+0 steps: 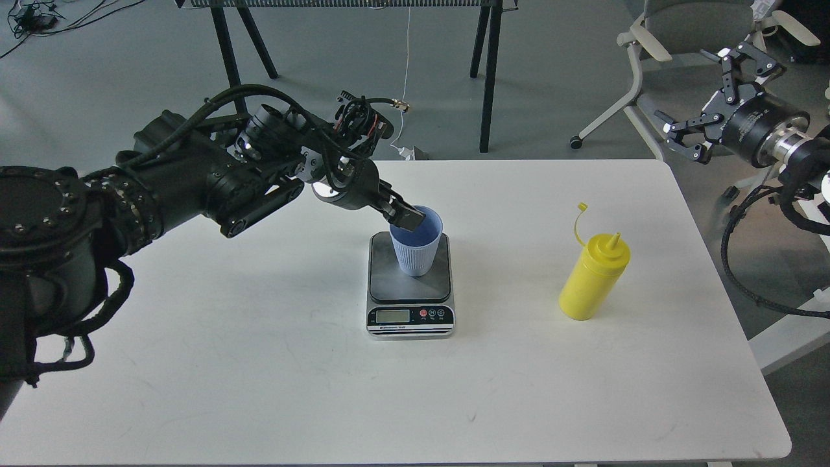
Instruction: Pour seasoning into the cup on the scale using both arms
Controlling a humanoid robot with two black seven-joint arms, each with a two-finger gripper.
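From the head camera I see the white tabletop (259, 363) with the scale (410, 285) near its middle, the black panel with the display and the round buttons turned toward me. The light-blue cup (416, 250) stands upright on the dark platform of the scale, a little toward the far right part of it. My left arm comes in from the left side and reaches over the tabletop to the cup. The left end effector (405, 217) is at the near-left part of the cup's rim, with one finger inside the cup and the other on the outside, so it is clenched on the rim of the cup. The yellow seasoning (593, 279) bottle stands upright on the tabletop, well apart from the scale on the right side, and nothing touches it. Its pointed nozzle is uncovered, and the small cap hangs on the thin strap, up and to the left of the nozzle. My right arm is at the far right, beyond the edge of the tabletop and above the floor. The right end effector (710, 107) has its fingers spread wide and it holds nothing. Behind it stands a grey office chair (655, 39), and farther behind the tabletop I see black table legs (486, 78).
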